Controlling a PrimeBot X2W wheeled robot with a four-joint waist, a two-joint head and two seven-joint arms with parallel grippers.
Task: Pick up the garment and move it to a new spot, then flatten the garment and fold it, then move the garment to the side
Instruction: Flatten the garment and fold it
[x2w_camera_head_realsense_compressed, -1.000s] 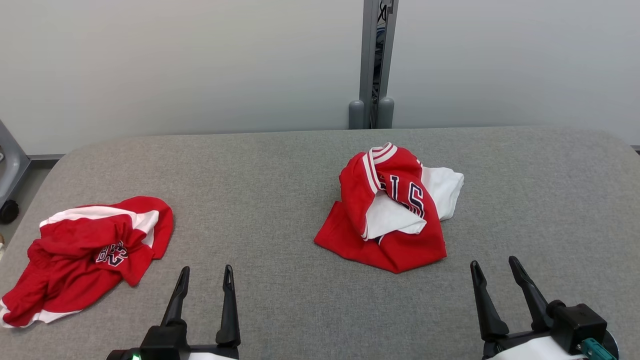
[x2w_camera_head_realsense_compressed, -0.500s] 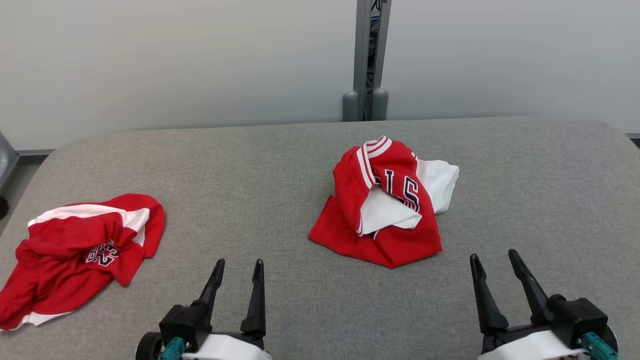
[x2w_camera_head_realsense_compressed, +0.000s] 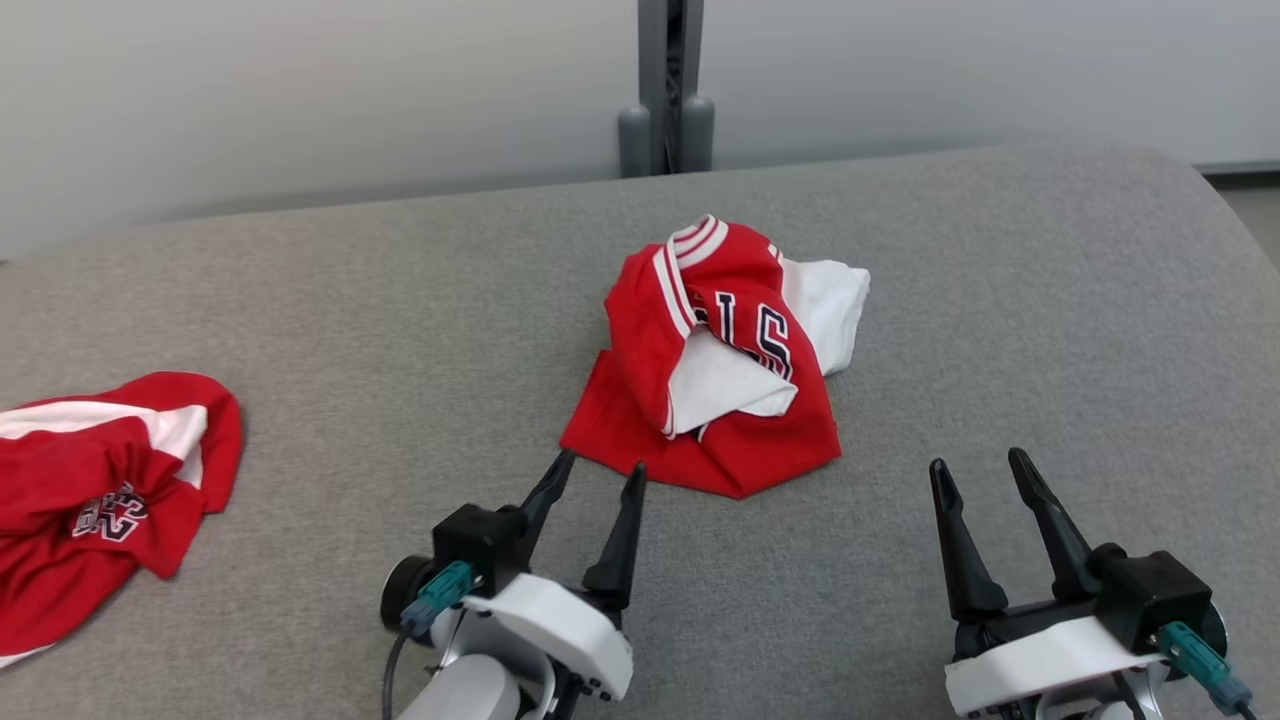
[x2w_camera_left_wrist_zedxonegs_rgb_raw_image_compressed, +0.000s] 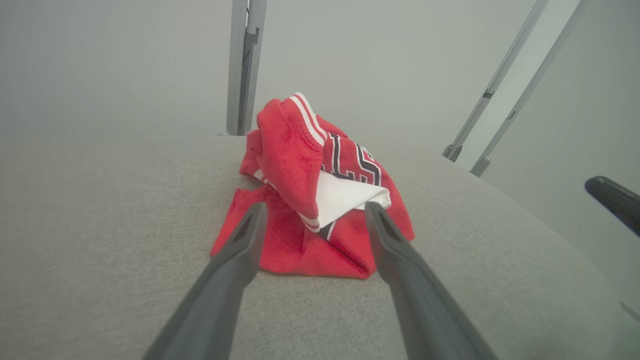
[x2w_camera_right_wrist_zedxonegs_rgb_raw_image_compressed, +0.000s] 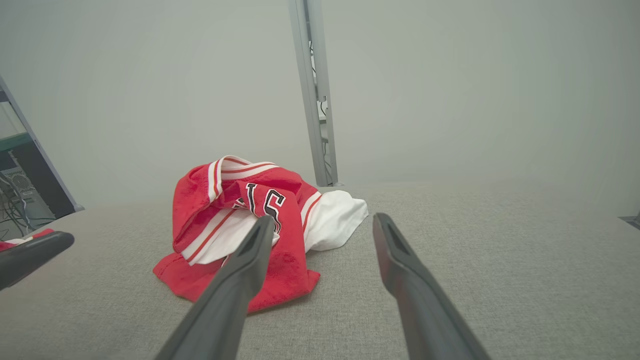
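**Garment (x2w_camera_head_realsense_compressed: 715, 360) lying crumpled on table (x2w_camera_head_realsense_compressed: 1000, 300), both pincers gaping**

Red cloth with white panels and dark lettering is sitting bunched in a heap near the middle of the grey fabric-covered table, its striped collar band poking up at the far side and a white flap folding out over the red front. The left pincer (x2w_camera_head_realsense_compressed: 602, 462) is reaching in from the near side with its two dark fingers spread wide and holding nothing. Its tips are pointing at the garment's near-left hem and sitting just beside it; whether they are touching the cloth is not clear. In the left wrist view the fingers are framing the heap's near edge. The right pincer (x2w_camera_head_realsense_compressed: 975, 460) is hovering over bare table to the right of the garment, apart from it, and its fingers are also standing wide and gripping nothing. A second red-and-white garment (x2w_camera_head_realsense_compressed: 100, 490) is lying rumpled at the table's far left, well apart from the first. Behind the table a grey post (x2w_camera_head_realsense_compressed: 668, 90) is rising against a pale wall (x2w_camera_head_realsense_compressed: 300, 90).
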